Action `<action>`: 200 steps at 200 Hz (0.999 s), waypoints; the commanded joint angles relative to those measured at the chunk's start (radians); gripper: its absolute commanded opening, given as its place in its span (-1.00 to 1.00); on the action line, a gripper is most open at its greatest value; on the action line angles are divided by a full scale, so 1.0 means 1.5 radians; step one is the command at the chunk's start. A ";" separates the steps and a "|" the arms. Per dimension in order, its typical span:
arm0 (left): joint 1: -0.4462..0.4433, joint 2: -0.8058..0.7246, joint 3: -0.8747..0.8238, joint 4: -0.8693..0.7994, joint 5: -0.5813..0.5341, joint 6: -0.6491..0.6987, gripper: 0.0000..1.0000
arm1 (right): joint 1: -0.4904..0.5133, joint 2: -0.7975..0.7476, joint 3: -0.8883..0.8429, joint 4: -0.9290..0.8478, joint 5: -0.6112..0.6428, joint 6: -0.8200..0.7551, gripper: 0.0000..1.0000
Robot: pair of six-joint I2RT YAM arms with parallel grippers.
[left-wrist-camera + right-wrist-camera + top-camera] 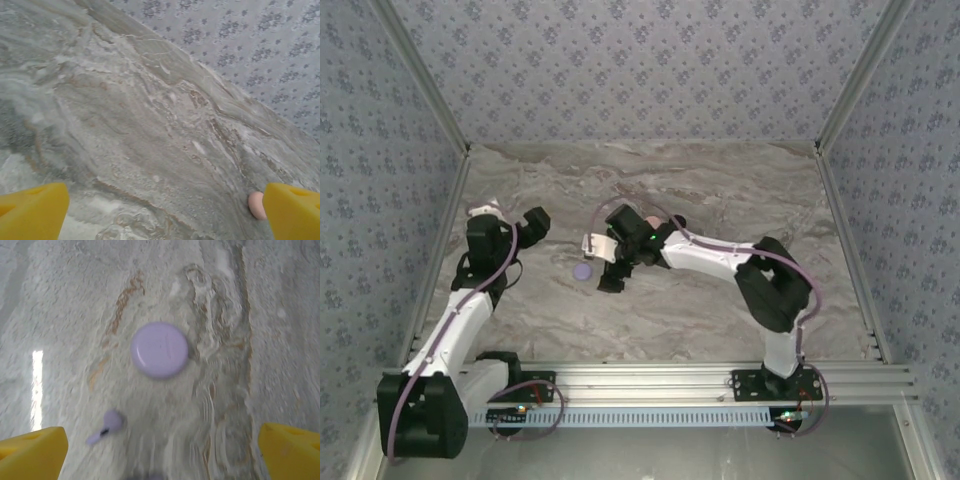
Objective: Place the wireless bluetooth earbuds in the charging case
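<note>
The table [720, 190] is grey stone with swirls. The walls [640, 60] have little blue flowers. The left pincer [162, 217] is wide open and holds nothing. A small pink thing [256, 205] lies right beside the finger on the right of its wrist view. The right pincer [160, 457] is wide open too, with nothing in it. A tiny lilac earbud [106, 426] with a short stem lies on the table just in front of it, nearer the finger on the left. A round lilac disc [159, 350] lies a little farther out.

The surface [60, 300] looks like marbled stone, smooth with a faint sheen. Ahead of the right end effector [162, 455], the lilac disc [159, 350] looks like smooth matt plastic. That end effector's yellow fingers [35, 452] look matt plastic too.
</note>
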 commanded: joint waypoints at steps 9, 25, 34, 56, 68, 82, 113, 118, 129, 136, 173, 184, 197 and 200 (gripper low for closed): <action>0.020 -0.041 -0.019 -0.030 0.000 -0.009 0.98 | 0.018 0.075 0.061 0.031 0.020 0.001 0.99; 0.028 -0.052 -0.023 -0.037 0.000 -0.009 0.99 | 0.020 0.110 0.088 0.025 0.028 0.008 0.92; 0.032 -0.056 -0.025 -0.040 0.000 -0.009 0.98 | 0.022 0.127 0.103 0.019 0.034 0.011 0.89; 0.034 -0.059 -0.026 -0.042 0.000 -0.008 0.99 | 0.022 0.159 0.132 0.006 0.033 0.018 0.84; 0.035 -0.059 -0.026 -0.042 -0.001 -0.009 0.99 | 0.022 0.172 0.148 -0.005 0.030 0.019 0.81; 0.035 -0.059 -0.026 -0.042 -0.001 -0.009 0.99 | 0.024 0.188 0.162 -0.016 0.027 0.018 0.77; 0.034 -0.059 -0.025 -0.043 -0.004 -0.009 0.98 | 0.027 0.215 0.183 -0.030 0.023 0.017 0.72; 0.035 -0.059 -0.025 -0.044 -0.004 -0.009 0.98 | 0.029 0.219 0.187 -0.031 0.024 0.015 0.70; 0.035 -0.059 -0.024 -0.046 -0.005 -0.009 0.99 | 0.030 0.227 0.194 -0.039 0.023 0.015 0.65; 0.034 -0.060 -0.024 -0.047 -0.004 -0.009 0.98 | 0.030 0.231 0.197 -0.044 0.022 0.015 0.61; 0.035 -0.062 -0.022 -0.053 -0.009 -0.006 0.98 | 0.028 0.233 0.200 -0.053 0.020 0.012 0.29; 0.035 -0.062 -0.021 -0.054 -0.009 -0.006 0.98 | 0.027 0.227 0.199 -0.052 0.018 0.011 0.22; 0.035 -0.062 -0.020 -0.054 -0.008 -0.008 0.99 | 0.024 0.215 0.192 -0.045 0.017 0.009 0.11; 0.035 -0.062 -0.020 -0.055 -0.007 -0.008 0.99 | 0.022 0.211 0.190 -0.043 0.017 0.010 0.10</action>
